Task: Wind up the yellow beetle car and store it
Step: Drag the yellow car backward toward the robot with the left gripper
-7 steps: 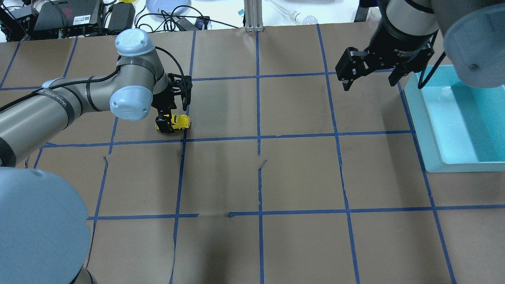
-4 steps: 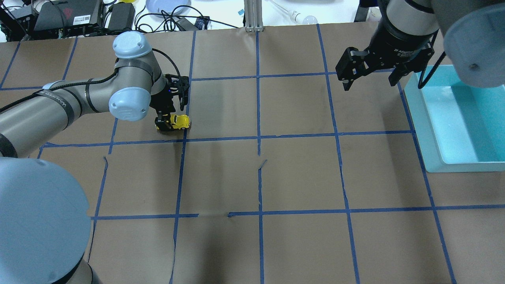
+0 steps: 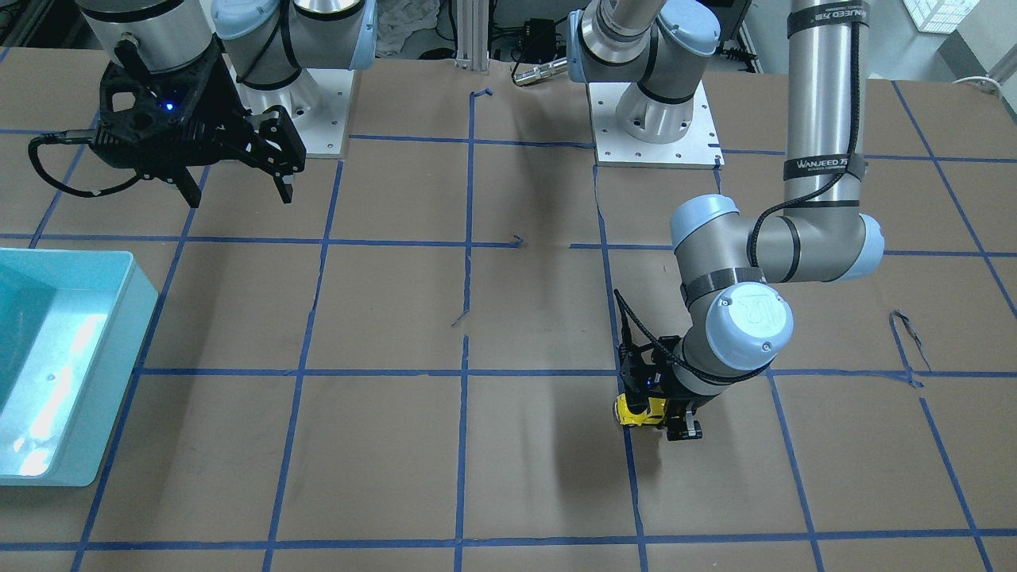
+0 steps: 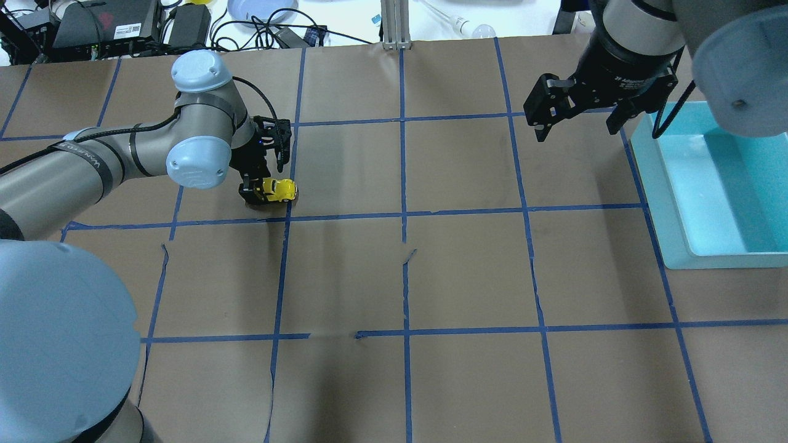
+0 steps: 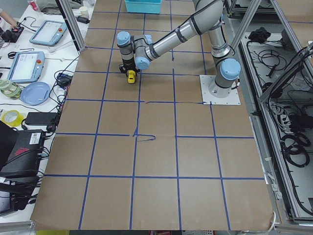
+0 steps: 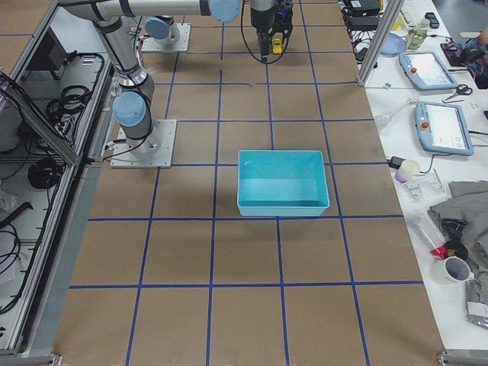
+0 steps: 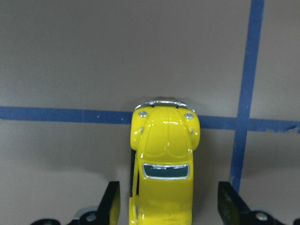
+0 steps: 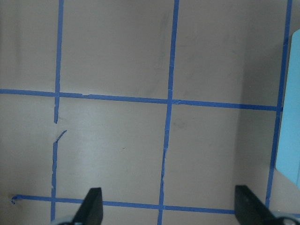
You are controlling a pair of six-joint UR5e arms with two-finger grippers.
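Brown-papered table (image 4: 468, 277) with a blue tape grid; teal bin (image 4: 671, 203) at right edge, cable clutter (image 4: 258, 27) along the top. I see the yellow beetle car (image 4: 278, 189) standing upper left between the parted fingers of the left gripper (image 7: 168, 192), unclamped. Right gripper (image 4: 578, 128) hangs wide by the bin. Since a second ago the left wrist has slid leftward; car unmoved.
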